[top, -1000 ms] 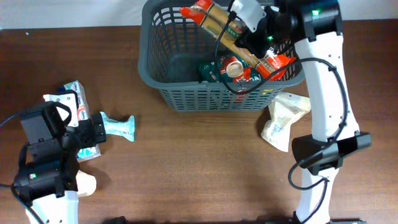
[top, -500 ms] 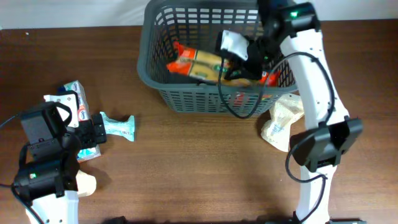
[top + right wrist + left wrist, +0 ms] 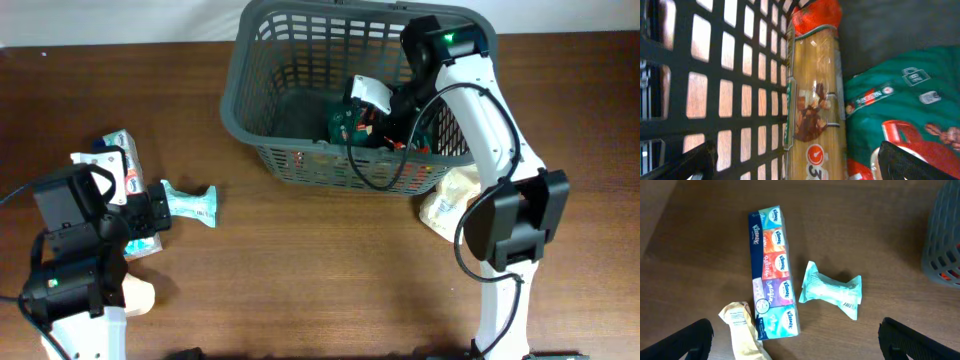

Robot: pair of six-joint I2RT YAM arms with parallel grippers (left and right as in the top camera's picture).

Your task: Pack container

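Container: we saw the dark grey basket at the far side of the table
Right gripper: inside the basket; jaws wide apart, gripping nothing; a spaghetti packet lay below against the lattice wall, touching a green packet
Left gripper: jaws spread, empty; it hovered over a tissue pack and a teal packet

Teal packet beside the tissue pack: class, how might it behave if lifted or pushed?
The teal packet has flared, crumpled ends, suggesting thin wrap, so it would probably dent and flop. It lies flat on the table, so it would likely slide rather than roll.
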